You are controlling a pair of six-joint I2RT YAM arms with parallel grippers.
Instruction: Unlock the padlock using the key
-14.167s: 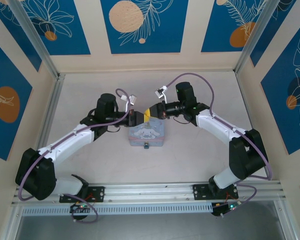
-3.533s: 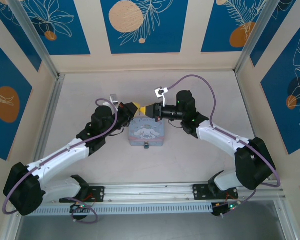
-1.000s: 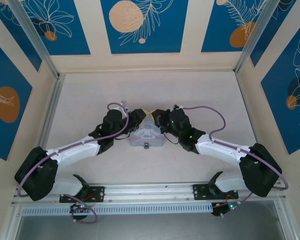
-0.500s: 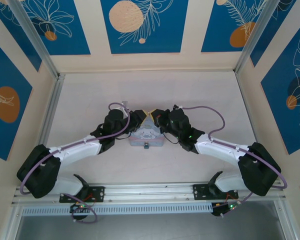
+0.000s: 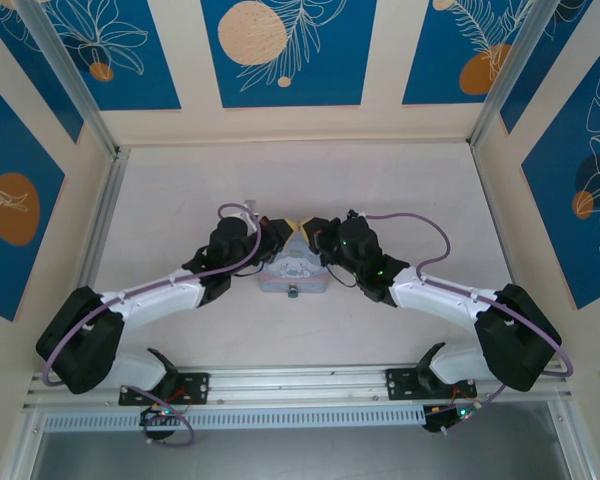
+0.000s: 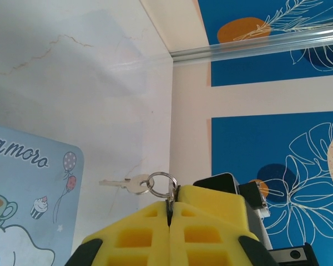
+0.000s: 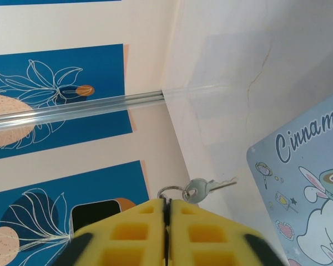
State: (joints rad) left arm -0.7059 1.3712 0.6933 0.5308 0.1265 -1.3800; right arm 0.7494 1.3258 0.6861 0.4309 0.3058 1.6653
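Observation:
Both grippers meet above the far edge of the pastel-blue tin (image 5: 295, 270). In the left wrist view my left gripper (image 6: 170, 204) is shut, its yellow fingertips pinching the silvery key ring (image 6: 161, 184). The small pale key (image 6: 125, 183) hangs off that ring, pointing left. In the right wrist view my right gripper (image 7: 166, 202) has its fingers nearly together on the same ring (image 7: 170, 193), with the key (image 7: 206, 188) sticking out to the right. The tiny dark padlock (image 5: 293, 291) sits at the tin's near edge, apart from both grippers (image 5: 286, 230) (image 5: 309, 231).
The tin lid with its cartoon print lies just below the fingers (image 6: 28, 205) (image 7: 305, 177). Pale tabletop (image 5: 180, 190) spreads all around the tin. Blue patterned walls and metal rails (image 5: 100, 230) enclose the table.
My left gripper has shut on the key ring that the right gripper holds. Both arms have turned and lowered a little above the tin.

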